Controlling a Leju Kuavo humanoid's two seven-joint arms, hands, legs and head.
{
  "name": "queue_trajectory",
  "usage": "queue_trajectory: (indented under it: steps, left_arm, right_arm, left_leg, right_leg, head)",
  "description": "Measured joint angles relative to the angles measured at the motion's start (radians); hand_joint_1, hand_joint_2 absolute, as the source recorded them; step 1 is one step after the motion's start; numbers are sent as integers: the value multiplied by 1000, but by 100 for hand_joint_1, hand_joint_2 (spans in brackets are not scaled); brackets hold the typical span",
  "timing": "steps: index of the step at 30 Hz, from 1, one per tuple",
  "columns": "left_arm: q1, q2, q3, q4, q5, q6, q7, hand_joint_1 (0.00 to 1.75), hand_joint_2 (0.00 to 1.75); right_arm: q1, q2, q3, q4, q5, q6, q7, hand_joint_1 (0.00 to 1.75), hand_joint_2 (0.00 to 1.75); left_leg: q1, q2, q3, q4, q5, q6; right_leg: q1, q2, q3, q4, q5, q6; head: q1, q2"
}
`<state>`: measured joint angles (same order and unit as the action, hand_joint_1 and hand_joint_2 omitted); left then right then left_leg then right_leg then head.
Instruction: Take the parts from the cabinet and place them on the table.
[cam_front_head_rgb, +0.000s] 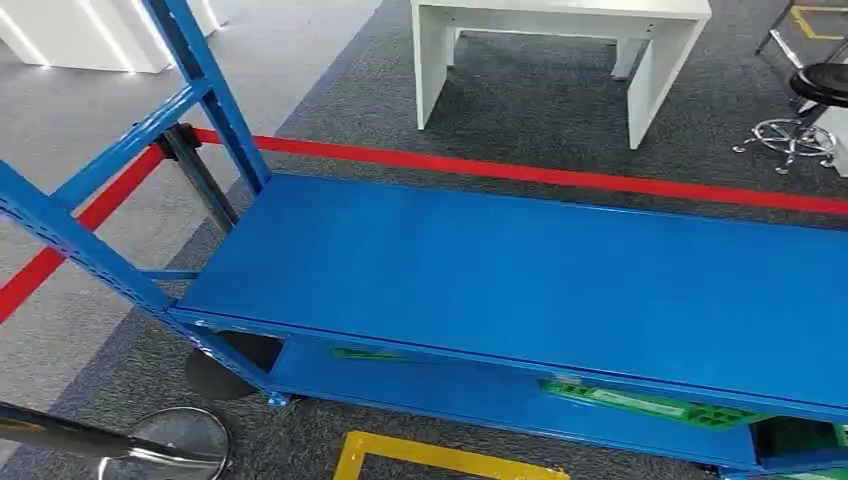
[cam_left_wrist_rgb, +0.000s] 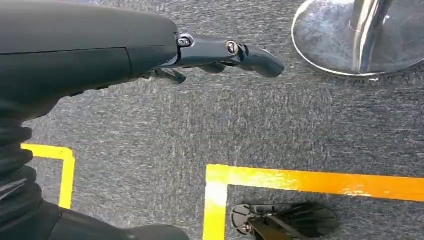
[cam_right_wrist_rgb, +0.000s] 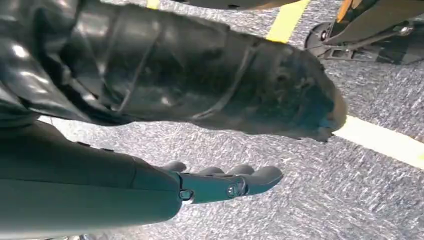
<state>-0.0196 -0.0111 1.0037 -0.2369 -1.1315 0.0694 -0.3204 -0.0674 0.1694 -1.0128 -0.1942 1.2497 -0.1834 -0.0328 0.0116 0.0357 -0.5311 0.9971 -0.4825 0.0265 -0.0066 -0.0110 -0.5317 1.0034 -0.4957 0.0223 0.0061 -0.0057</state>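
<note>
Green parts (cam_front_head_rgb: 655, 405) lie under blue shelf (cam_front_head_rgb: 520, 270); each robot hand (cam_left_wrist_rgb: 220, 55) (cam_right_wrist_rgb: 225, 184) hangs spread, empty

hand: left hand (cam_left_wrist_rgb: 220, 57) hangs over the floor, fingers pretty much straight out and a bit apart, holding nothing
floor: grey carpet (cam_left_wrist_rgb: 150, 135), kinda speckled
tape: yellow floor tape (cam_left_wrist_rgb: 300, 180) makes a corner under the hand, and another yellow tape corner (cam_left_wrist_rgb: 62, 165) sits off to the side
stand: shiny round metal base (cam_left_wrist_rgb: 320, 45) with a chrome post (cam_left_wrist_rgb: 367, 25) rising from it, just past the fingertips
</note>
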Motion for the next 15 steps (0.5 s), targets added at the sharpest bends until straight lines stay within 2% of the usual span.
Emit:
queue_trajectory:
  steps: [1,2,7,15]
  left_arm:
    - [0,0,0,0,-3,0,0,0,175]
    - [0,-1,0,0,-3,0,0,0,175]
    - [0,-1,0,0,-11,0,0,0,175]
    - [0,2,1,0,-12,0,0,0,175]
  right_arm:
    - [-1,0,1,0,2,-4,10,0,0]
    - [-1,0,1,0,3,-5,10,0,0]
    - [0,0,1,0,-5,-1,8,0,0]
    - [0,3,1,0,-14,5,3,0,0]
  left_leg:
    - [3,0,0,-1,0,-17]
    - [4,0,0,-1,-1,-19]
    - [2,0,0,0,-1,-20]
    - [-5,0,-5,13,-8,-9]
  right_leg:
    - [3,0,-1,1,-1,-5]
    - [3,0,0,1,-1,-6]
    - [1,0,0,1,0,-5]
    - [-6,0,0,0,3,2]
  head:
    - [1,0]
    - [1,0]
    - [1,0]
    - [0,0]
